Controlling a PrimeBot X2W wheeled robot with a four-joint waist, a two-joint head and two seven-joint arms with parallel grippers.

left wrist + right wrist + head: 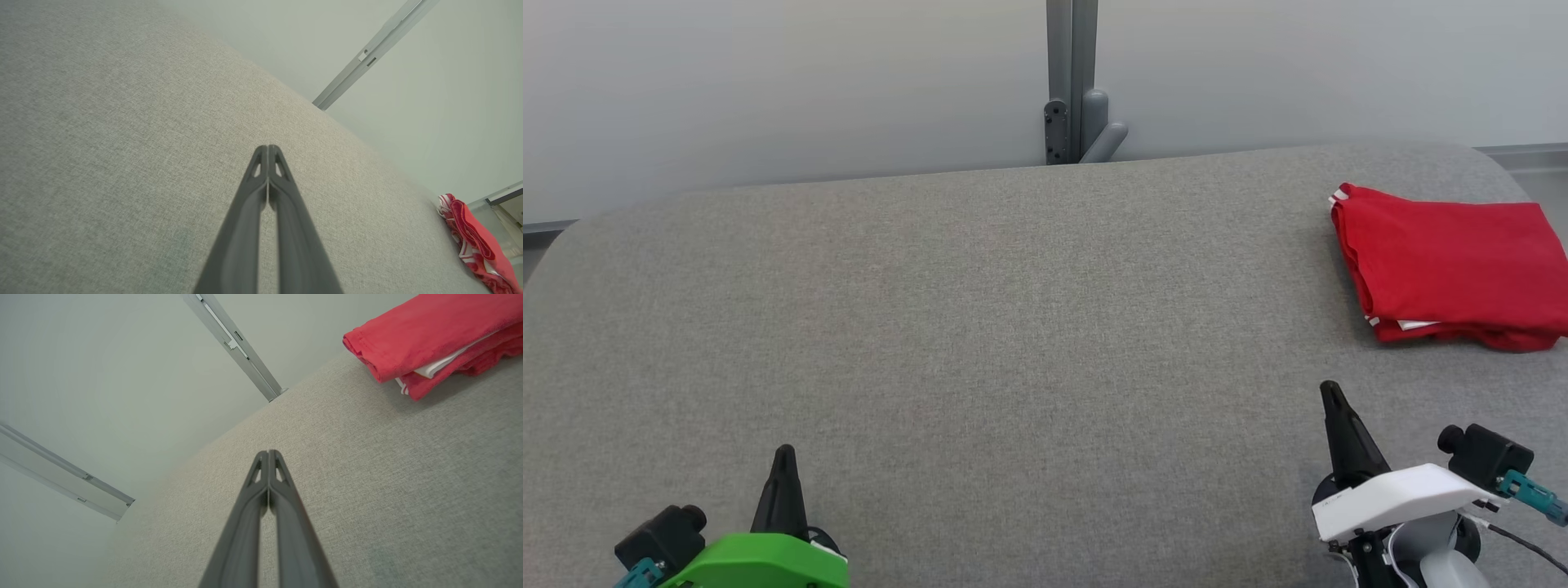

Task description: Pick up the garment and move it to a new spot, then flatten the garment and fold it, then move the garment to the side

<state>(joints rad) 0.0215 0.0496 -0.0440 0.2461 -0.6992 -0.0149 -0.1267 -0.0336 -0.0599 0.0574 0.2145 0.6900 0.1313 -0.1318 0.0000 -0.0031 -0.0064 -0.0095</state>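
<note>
Covering nearly the whole head view, the grey fabric tabletop (980, 327) runs from the near edge, where both arms sit, to a far edge with rounded corners against a pale wall.

At the far right corner lies the red garment (1450, 265), folded into a flat stack of layers with white trim peeking out along its left edge and near its front left corner. Its longer side appears to run along the far edge, though the slant of the view makes that uncertain. The right wrist view shows it as tidy stacked folds (429, 339); the left wrist view catches it well off along the right side (474, 237).

The right hand (1331, 392) is clearly the nearer of the 2: the garment lies ahead of it and a little to its right, apart from it with bare fabric between. The left hand (784, 453), at the near left, is well apart from the garment, with most of the tabletop between them.

Both hands are empty. In each wrist view the 2 dark fingers meet at the tips, left (268, 148) and right (268, 452), gripping nothing and touching no cloth.

Judging by the neat stack lying off to the side, the folding and setting aside look done; any further nudge would fall to the right arm.
</note>
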